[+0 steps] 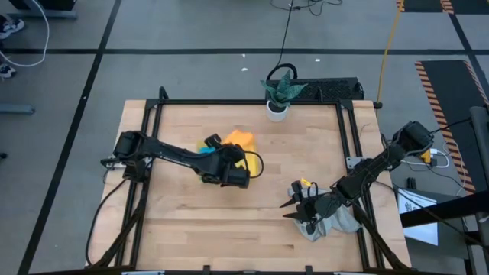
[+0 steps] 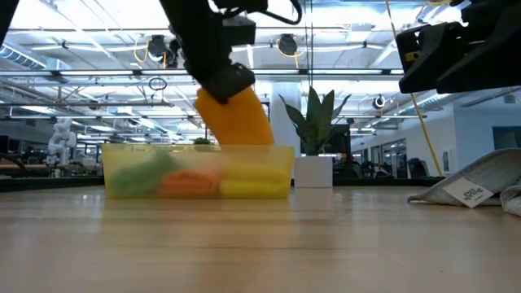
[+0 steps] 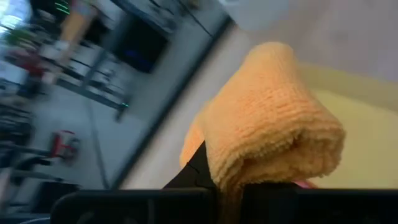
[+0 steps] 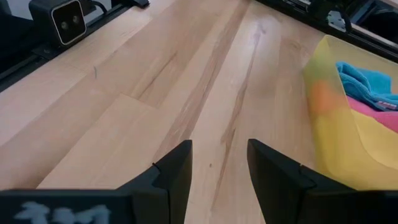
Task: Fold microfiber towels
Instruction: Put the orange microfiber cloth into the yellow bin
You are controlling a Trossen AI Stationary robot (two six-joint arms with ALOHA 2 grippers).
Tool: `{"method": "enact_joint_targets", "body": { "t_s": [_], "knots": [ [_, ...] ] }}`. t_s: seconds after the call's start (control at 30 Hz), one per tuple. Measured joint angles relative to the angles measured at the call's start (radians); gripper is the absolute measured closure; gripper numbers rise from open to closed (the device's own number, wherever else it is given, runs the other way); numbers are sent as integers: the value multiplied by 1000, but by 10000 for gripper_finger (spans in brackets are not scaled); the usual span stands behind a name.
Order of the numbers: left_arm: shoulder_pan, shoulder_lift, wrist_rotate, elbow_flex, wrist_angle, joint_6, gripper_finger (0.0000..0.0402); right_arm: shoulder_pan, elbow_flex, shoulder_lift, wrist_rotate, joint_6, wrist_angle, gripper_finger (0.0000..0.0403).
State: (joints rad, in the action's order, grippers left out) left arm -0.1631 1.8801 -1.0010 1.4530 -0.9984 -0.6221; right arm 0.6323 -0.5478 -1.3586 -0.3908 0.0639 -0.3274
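My left gripper (image 1: 238, 155) is shut on a folded orange microfiber towel (image 2: 236, 115), which it holds over the translucent yellow tray (image 2: 281, 159) at the table's middle. Through the tray's wall show rolled cloths: greenish, orange and yellow. The right wrist view shows a blue towel (image 4: 367, 79) and a pink one (image 4: 373, 104) inside the tray. My right gripper (image 4: 221, 162) stands open above bare wood near the table's right side, beside a light grey towel (image 1: 336, 223) that lies under its arm. My left gripper pinches the folded orange towel between its two fingers (image 3: 189, 177), at the bundle's end (image 3: 231, 175) opposite the rounded fold (image 3: 298, 134); several layers lie together. The towel is lifted off the table and slants down from the fingers, its lower end at the tray's rim.
A potted plant in a white pot (image 1: 276, 107) stands at the table's far edge behind the tray. Black frame rails (image 1: 229, 101) run round the tabletop. Bare wood (image 1: 199, 221) lies between the tray and the near edge.
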Motion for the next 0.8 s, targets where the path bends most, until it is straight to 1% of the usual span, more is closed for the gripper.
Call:
{"method": "enact_joint_targets", "body": {
  "t_s": [0.07,0.13,0.27,0.47,0.57,0.7,0.8],
  "knots": [
    [1,-2,-54,8,0,1,391,0,0,0,0,0,7,255],
    [1,-1,-58,7,15,19,391,0,0,0,0,0,7,255],
    [-4,39,26,8,75,64,391,0,0,0,0,0,8,255],
    [0,186,151,7,69,59,391,0,0,0,0,0,1,255],
    [8,222,209,6,68,38,391,0,0,0,0,0,0,255],
    [11,219,227,7,58,15,380,0,0,0,0,0,1,255],
    [7,189,204,20,12,-8,376,0,0,0,0,0,3,255]
  ]
}}
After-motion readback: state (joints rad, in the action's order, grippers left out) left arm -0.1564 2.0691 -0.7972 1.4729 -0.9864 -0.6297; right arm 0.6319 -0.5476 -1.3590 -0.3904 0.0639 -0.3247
